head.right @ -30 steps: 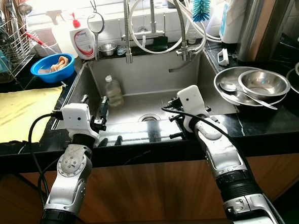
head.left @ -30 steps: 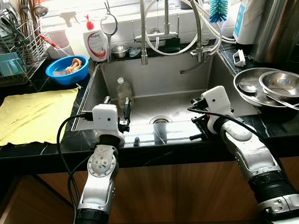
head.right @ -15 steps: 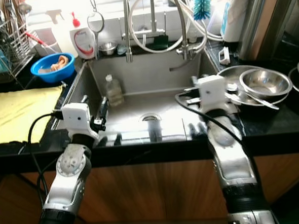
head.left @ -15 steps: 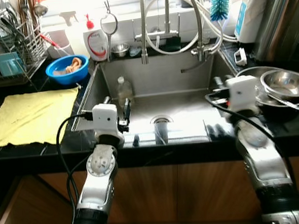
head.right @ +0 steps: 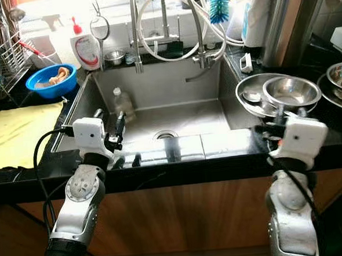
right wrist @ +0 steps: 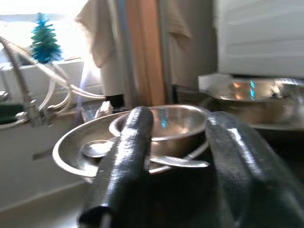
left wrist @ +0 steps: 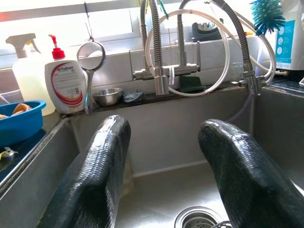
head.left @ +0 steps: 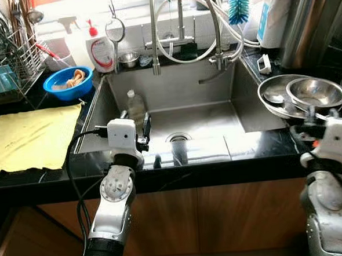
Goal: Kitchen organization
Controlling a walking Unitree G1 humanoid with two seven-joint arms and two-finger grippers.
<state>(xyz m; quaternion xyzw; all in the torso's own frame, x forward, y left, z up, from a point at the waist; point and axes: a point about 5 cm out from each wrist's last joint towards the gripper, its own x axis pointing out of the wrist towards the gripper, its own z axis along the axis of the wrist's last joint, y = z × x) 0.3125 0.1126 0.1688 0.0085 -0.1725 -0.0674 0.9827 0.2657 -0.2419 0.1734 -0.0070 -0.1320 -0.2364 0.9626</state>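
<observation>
Landmark: sink point(head.left: 181, 104)
Steel bowls point(head.left: 308, 93): 2, nested on the counter just right of the sink, a spoon point(right wrist: 142, 154) lying across them
Right gripper point(right wrist: 178, 156): fingers apart, aimed at the bowls just ahead; the nearer arm
Left gripper point(left wrist: 164, 175): fingers apart, empty, over the sink's front-left rim
Plastic bottle point(head.left: 136, 104): upright inside the sink, left side
</observation>
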